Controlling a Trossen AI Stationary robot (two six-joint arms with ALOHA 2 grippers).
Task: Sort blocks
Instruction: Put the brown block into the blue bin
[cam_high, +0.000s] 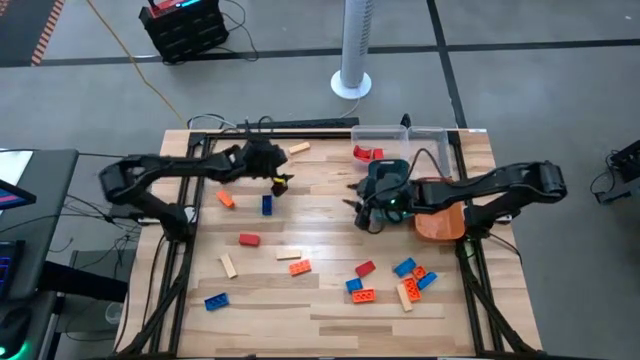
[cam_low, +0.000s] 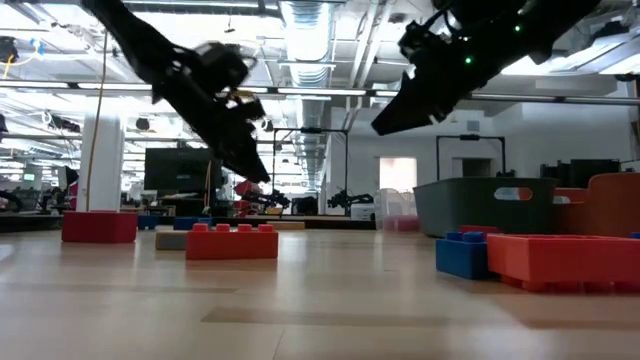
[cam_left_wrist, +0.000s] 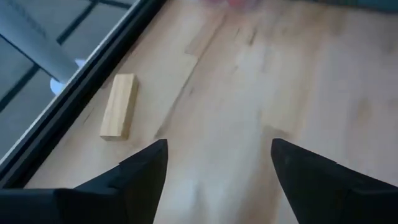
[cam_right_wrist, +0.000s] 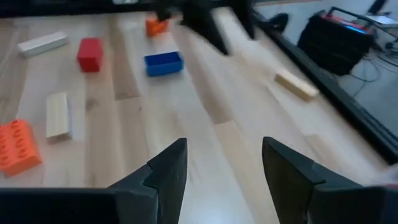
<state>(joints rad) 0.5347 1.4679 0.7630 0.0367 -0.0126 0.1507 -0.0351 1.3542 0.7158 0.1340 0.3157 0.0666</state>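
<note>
Both claws hang released above the wood-grain tabletop (cam_high: 330, 310): left claw (cam_left_wrist: 214, 165) near a tan block (cam_left_wrist: 119, 106), right claw (cam_right_wrist: 221, 165) empty; motion blur smears, perhaps, far blocks.

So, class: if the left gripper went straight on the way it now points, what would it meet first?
Probably bare table. The open left gripper points at empty wood; the tan block lies off to one side, out of line. Depth is unclear.

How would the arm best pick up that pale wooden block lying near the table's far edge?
From above, pinching the tan block across its narrow width at mid-length. It lies flat and alone, long sides free; the left end effector is open just beside it.
</note>
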